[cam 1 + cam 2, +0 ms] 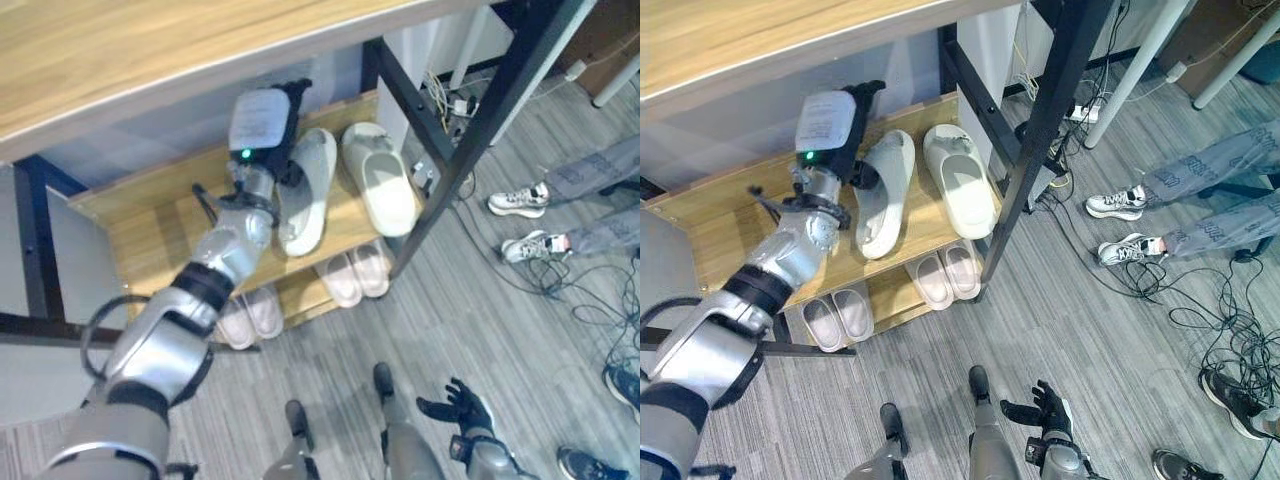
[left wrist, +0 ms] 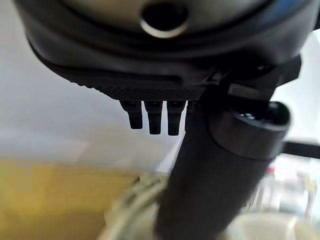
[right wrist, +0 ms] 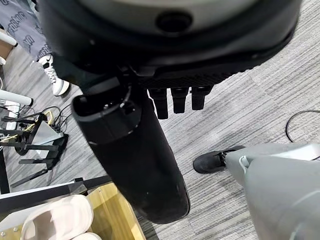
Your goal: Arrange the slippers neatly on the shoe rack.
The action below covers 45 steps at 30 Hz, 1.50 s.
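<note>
**Left hand at cream slippers, middle shelf**

Nearest camera: left hand, thumb dark and bulky up close, fingers straight and short past the palm edge. Released, grasping nothing as far as visible; in the eye views the hand's far end sits behind its own white-covered back, so contact with the slipper not confirmable.

Outward from the fingers: left cream slipper just beside the hand, on its right side, touching or nearly so. Long axis running front-to-back on the shelf, tilted slightly, toe end toward the back wall. Right cream slipper next over, angled the other way, so the pair splays apart toward the front. Not yet parallel.

Key relation for next move, as a judgement: slipper lies rightward of the left fingers, long side facing the hand; a sideways nudge or a rotation at the heel end probably needed to square it with its partner. Left hand far nearer; right hand low by the floor, fingers spread and relaxed, holding nothing, well apart from the shoe rack.

Lower shelf: two pairs of pinkish slippers, each pair side by side and tidy.

Person's legs and white sneakers off to the right, near floor cables.

Writing: white label on the left hand's back, print too small to read.
</note>
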Available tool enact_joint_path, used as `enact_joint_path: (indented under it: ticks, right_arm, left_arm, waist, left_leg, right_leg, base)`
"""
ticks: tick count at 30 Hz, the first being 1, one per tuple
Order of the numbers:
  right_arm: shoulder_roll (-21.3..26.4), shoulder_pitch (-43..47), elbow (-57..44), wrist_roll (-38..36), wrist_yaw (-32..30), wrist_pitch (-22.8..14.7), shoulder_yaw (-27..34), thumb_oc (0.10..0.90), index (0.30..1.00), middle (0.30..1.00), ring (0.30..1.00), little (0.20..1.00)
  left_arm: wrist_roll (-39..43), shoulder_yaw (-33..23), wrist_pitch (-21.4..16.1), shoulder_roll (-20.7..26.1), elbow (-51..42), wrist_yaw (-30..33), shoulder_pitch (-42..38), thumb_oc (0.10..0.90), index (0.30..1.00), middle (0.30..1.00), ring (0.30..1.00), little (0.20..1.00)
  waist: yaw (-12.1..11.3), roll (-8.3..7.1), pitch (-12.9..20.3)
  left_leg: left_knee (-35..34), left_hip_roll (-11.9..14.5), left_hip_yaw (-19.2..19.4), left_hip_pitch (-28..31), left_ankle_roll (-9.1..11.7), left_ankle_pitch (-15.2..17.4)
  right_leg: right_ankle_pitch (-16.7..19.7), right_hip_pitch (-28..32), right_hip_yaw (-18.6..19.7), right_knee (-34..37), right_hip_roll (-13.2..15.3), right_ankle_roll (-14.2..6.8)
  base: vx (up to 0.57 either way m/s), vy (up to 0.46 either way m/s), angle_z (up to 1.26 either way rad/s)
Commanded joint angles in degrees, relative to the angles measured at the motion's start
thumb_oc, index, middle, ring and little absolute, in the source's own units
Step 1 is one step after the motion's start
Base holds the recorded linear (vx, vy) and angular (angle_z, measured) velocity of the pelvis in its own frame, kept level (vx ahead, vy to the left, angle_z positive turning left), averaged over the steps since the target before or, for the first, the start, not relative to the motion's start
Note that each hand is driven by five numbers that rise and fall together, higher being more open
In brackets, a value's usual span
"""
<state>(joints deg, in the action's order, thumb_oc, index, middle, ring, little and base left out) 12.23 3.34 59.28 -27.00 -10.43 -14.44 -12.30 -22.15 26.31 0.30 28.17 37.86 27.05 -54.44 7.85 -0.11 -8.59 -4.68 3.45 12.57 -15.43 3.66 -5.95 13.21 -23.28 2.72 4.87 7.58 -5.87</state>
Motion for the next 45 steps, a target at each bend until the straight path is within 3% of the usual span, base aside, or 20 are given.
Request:
enact_joint_path:
  ticks: [1, 10, 25, 33, 39, 45]
  right_arm:
    - [3.55, 2.48, 1.33, 2.29, -1.31, -0.88, 1.50, 0.800, 0.900, 0.900, 0.900, 0.900]
    - [4.44, 1.92, 2.37, 4.83, -1.15, 0.04, 0.72, 0.800, 0.900, 0.900, 0.900, 0.900]
    - [2.33, 1.07, 3.86, 2.16, 0.74, 1.38, 2.95, 0.800, 0.900, 0.900, 0.900, 0.900]
    - [1.56, 1.75, 4.86, 1.05, 1.61, 2.58, 2.79, 0.800, 0.900, 0.900, 0.900, 0.900]
    - [1.36, 1.12, 5.25, 0.46, 1.93, 2.36, 3.33, 0.800, 0.900, 0.900, 0.900, 0.900]
    - [0.46, 0.36, 6.45, 0.13, 2.20, 2.55, 4.67, 0.800, 0.900, 0.900, 0.900, 0.900]
  left_arm:
    - [6.74, -3.79, -6.86, 1.47, 0.90, 4.88, -7.63, 0.800, 0.900, 0.900, 0.900, 0.900]
    - [10.24, -2.75, -7.63, -2.01, 2.42, 2.15, -6.07, 0.800, 0.900, 0.900, 0.900, 0.900]
    - [13.09, -8.22, -9.89, 1.70, -7.74, 0.16, 5.25, 0.800, 0.900, 0.900, 0.900, 0.900]
    - [20.33, -10.79, -10.63, 1.37, -5.90, -2.09, 9.03, 0.800, 0.900, 0.900, 0.900, 0.900]
    - [15.91, -10.67, -9.74, 5.36, -5.71, -2.97, 10.17, 0.800, 0.900, 0.900, 0.900, 0.900]
    - [16.53, -11.84, -10.98, 3.52, -9.48, -7.36, 19.29, 0.800, 0.900, 0.900, 0.900, 0.900]
  waist:
    - [-1.06, 4.35, -1.04]
    - [-1.12, 5.06, 0.14]
    - [-2.86, 5.29, 3.53]
    - [-3.68, 5.49, 4.23]
    - [-4.13, 5.65, 4.23]
    - [-4.71, 5.35, 4.86]
  left_leg:
    - [-0.32, -2.46, -3.78, 1.09, -1.46, 6.07]
    - [-0.32, -2.41, -3.55, 1.03, -1.53, 5.83]
    - [-0.32, -2.49, -4.92, 5.35, -1.29, 6.53]
    - [-0.32, -3.06, -5.58, 7.33, -1.32, 6.58]
    - [-0.32, -3.29, -5.86, 6.53, -1.53, 6.38]
    - [-0.32, -3.08, -5.82, 7.24, -1.65, 6.36]
  right_leg:
    - [-9.20, 3.31, -5.44, -2.40, -1.01, -2.59]
    - [-9.09, 3.09, -5.18, -2.31, -1.21, -2.32]
    - [-10.84, 8.74, -6.83, -2.06, -1.65, -2.08]
    - [-11.03, 10.99, -7.88, -2.03, -1.24, -2.18]
    - [-10.34, 10.38, -7.99, -1.70, -0.99, -2.38]
    - [-10.85, 11.19, -7.87, -2.03, -1.30, -2.10]
  base:
    - [0.00, 0.000, 0.00]
    - [0.00, -0.007, 0.00]
    - [0.02, -0.008, 0.01]
    - [0.01, 0.000, 0.08]
    - [-0.02, 0.003, 0.05]
    - [0.00, 0.000, 0.00]
